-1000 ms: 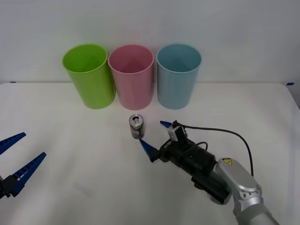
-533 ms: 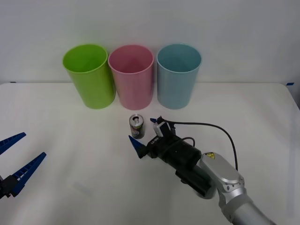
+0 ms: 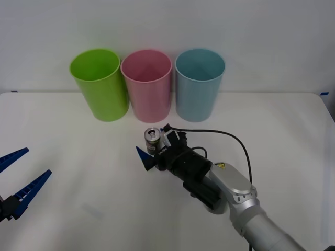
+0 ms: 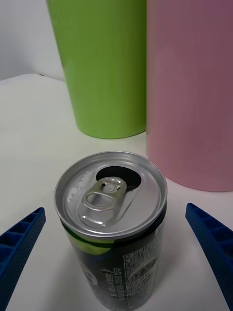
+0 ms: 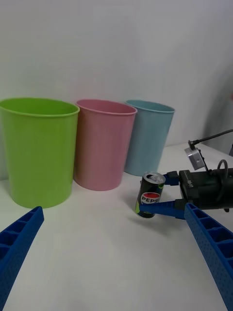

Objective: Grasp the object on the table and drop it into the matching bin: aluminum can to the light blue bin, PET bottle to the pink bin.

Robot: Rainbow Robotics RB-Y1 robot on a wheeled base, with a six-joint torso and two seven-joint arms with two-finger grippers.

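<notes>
The aluminum can (image 3: 152, 139), small and dark with a silver pull-tab top, stands upright on the white table (image 3: 293, 136) in front of the pink bin (image 3: 146, 86). My right gripper (image 3: 154, 142) is open, and the can (image 4: 114, 214) stands between its two blue fingers (image 4: 19, 248), with a gap on each side. The light blue bin (image 3: 199, 84) is just behind and to the right of the can. In the left wrist view the can (image 5: 150, 201) sits between the right gripper's fingers (image 5: 164, 210). My left gripper (image 3: 38, 161) waits open at the table's left edge.
A lime green bin (image 3: 99, 84) stands left of the pink one; all three bins form a row at the back. A black cable (image 3: 230, 138) loops over the right wrist. White tabletop stretches to the left and the right of the can.
My right gripper has moved left and forward, from beside the can to having a finger on each side of it. The can and the left arm have not moved.
</notes>
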